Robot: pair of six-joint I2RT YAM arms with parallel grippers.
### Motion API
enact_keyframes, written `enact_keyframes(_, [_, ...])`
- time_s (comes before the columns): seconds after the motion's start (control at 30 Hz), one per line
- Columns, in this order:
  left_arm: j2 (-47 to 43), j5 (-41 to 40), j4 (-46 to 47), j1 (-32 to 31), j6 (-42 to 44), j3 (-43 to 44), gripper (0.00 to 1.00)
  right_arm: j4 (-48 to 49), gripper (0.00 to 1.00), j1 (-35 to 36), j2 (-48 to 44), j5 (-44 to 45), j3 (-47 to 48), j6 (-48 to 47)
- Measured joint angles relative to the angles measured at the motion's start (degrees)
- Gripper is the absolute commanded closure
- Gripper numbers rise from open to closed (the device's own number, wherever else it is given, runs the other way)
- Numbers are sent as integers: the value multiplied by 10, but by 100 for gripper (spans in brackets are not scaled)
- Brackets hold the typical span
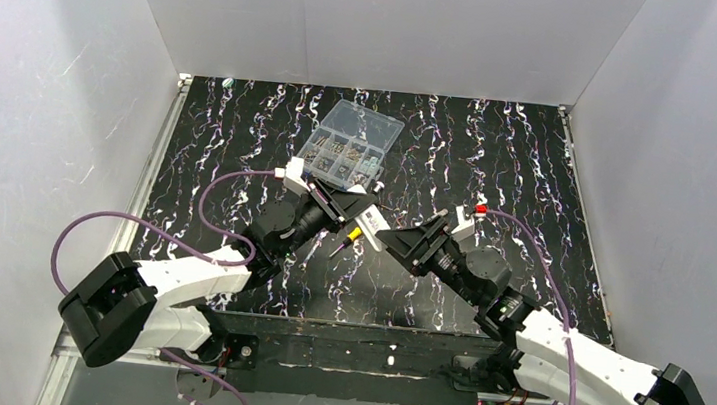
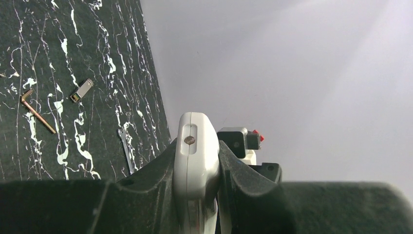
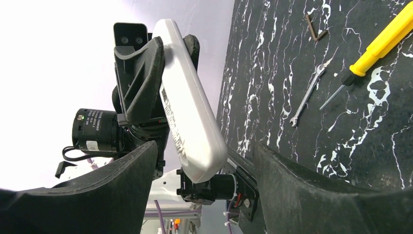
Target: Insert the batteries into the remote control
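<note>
We saw that the left arm (image 1: 187, 280) and the right arm (image 1: 574, 358) wore white shells between rounded black joint housings, each trailed a looping purple cable (image 1: 56, 249), the right wrist bore a small red cap (image 1: 481, 208), and the left gripper (image 1: 354, 205) and the right gripper (image 3: 202, 151) had matte black fingers (image 3: 122, 180).

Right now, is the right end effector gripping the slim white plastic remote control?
No: the right end effector stands open, clear of the slim white plastic remote control, which the left end effector clamps.
</note>
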Motion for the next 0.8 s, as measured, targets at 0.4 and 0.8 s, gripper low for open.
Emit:
enact_keyframes(0.4, [10,0,1,0,-16,4,100,138,35,0,35,28,-39,36])
enact_keyframes(0.8, [11,1,1,0,-18,6,100,192,51,-1,85,18,-39,59])
